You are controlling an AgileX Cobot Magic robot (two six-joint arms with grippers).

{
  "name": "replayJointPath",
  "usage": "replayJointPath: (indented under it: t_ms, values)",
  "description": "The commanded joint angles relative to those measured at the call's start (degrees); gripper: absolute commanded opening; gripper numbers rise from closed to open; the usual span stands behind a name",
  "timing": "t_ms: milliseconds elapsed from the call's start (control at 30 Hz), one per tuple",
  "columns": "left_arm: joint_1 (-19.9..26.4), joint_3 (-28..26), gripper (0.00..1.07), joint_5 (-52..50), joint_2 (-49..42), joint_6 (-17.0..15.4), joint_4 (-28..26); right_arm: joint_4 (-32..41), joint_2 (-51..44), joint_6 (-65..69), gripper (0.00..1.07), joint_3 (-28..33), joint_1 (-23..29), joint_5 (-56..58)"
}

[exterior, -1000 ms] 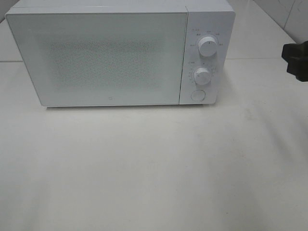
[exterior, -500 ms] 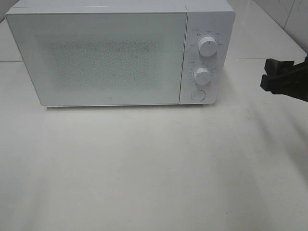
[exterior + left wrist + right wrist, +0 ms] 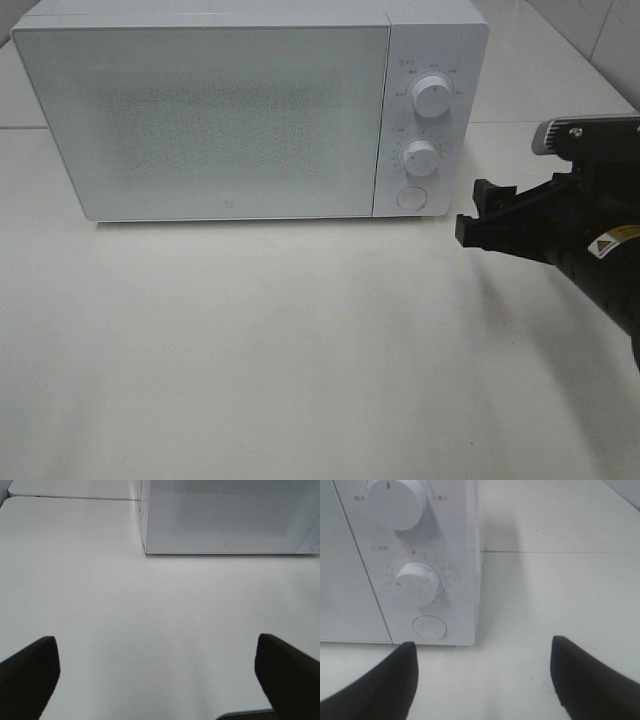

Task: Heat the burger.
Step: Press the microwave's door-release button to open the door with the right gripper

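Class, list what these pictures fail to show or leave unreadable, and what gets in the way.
Burger: in no view; the microwave's shut, opaque door hides any contents.
Dial labels: too small to read in the high view.
Right arm: cut off by the high view's edge.

Microwave [image 3: 440, 60] control panel: small grey characters either side of upper knob [image 3: 395, 500], too blurred to read; short grey label above lower knob [image 3: 417, 582], unreadable; ring of tiny scale numerals round lower knob, illegible, small red mark at top. Door [image 3: 200, 120], bottom edge: tiny logo [image 3: 222, 203], unreadable. Right arm [image 3: 590, 215]: yellow warning-triangle sticker [image 3: 606, 243], wording illegible
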Motion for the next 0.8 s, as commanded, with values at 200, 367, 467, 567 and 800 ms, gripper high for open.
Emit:
replayJointPath:
  t_ms: [200, 367, 467, 567, 800]
  values:
    - [0.11, 0.06, 0.98, -0.74, -0.97, 0.00, -0.46, 5.27, 3.61, -0.40, 0.71, -3.44, 6.53, -1.32]
    - [0.11, 0.06, 0.98, -0.74, -0.97, 0.00, -0.46, 5.39, 3.78, 5.39, 0.69, -3.78, 7.39, -1.09]
    - [0.11, 0.06, 0.98, -0.74, -0.97, 0.00, -0.46, 5.39, 3.78, 14.55, 0.63, -3.78, 7.39, -1.03]
    - [0.11, 0.06, 0.98, -0.74, -0.97, 0.00, -0.46, 4.87, 3.78, 26.59, 0.55, -3.78, 7.39, -1.03]
    - [0.11, 0.06, 0.98, -0.74, -0.97, 0.00, -0.46, 2.81, 3.78, 56.67, 0.24, -3.78, 7.39, -1.03]
